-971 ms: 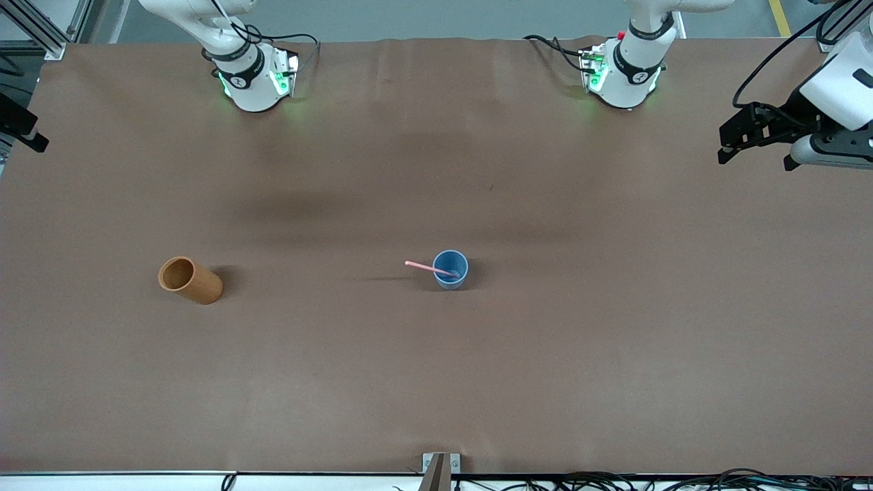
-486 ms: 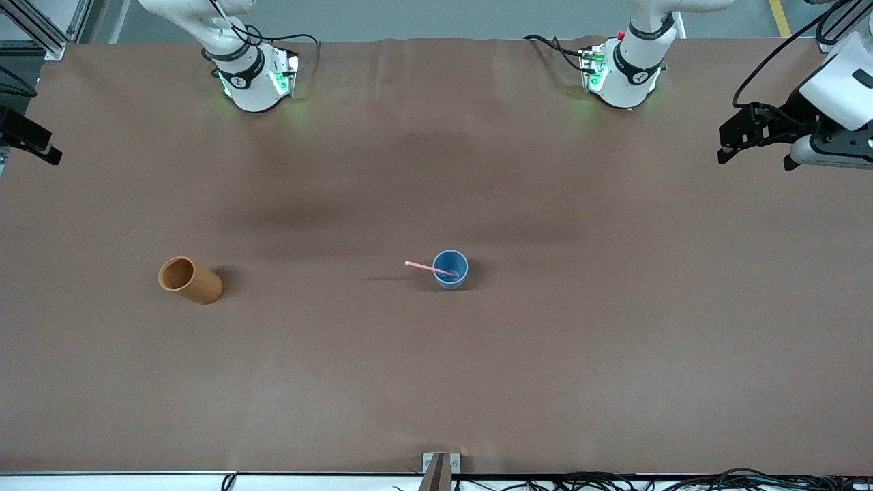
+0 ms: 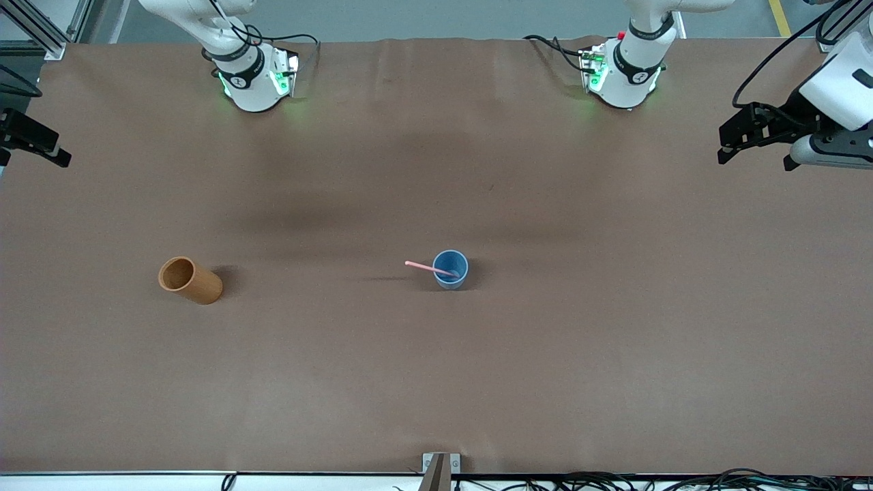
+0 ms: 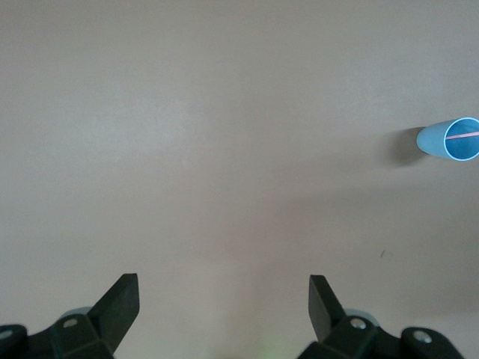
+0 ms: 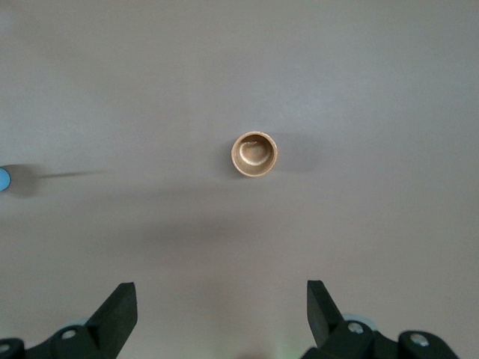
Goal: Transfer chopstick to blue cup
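Note:
The blue cup point(image 3: 451, 270) stands upright near the middle of the table. A pale-pink chopstick point(image 3: 424, 266) rests in it, with its free end leaning out over the rim toward the right arm's end. The left wrist view also shows the cup point(image 4: 452, 142) with the chopstick point(image 4: 464, 136) across its mouth. My left gripper point(image 3: 756, 155) is open and empty, high over the left arm's end of the table. My right gripper point(image 3: 35, 142) is open and empty, high over the right arm's end, partly out of the front view. A sliver of the cup point(image 5: 3, 179) shows in the right wrist view.
An orange-brown cylindrical cup point(image 3: 190, 279) stands toward the right arm's end, level with the blue cup. It is empty in the right wrist view point(image 5: 254, 154). The brown table cover point(image 3: 436, 382) is bare around both cups.
My right gripper has shifted slightly inward over the table's edge. The left arm, both cups and the chopstick have not moved.

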Controlling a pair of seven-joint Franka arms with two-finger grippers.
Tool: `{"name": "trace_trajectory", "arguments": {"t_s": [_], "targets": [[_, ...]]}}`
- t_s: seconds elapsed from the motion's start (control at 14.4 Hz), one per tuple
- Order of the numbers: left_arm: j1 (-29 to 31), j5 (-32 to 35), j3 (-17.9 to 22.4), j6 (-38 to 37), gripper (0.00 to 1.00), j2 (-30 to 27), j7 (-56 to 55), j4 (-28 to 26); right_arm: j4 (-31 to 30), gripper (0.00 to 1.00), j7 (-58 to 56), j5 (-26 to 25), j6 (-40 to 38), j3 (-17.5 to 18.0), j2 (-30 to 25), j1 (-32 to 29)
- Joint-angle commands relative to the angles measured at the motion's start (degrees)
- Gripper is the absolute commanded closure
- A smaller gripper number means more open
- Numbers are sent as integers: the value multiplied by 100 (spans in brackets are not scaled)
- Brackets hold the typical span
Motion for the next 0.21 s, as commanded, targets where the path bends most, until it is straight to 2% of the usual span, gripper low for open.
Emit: {"name": "trace_trajectory", "arguments": {"t_s": [0.0,0.14], "targets": [[23,-30,-29,-27,0,64,59,142,113,0,-73,125,-19,24,49,-22],[23,-30,-29,-27,0,64,59,142,113,0,-73,125,-11,24,49,-22]]}}
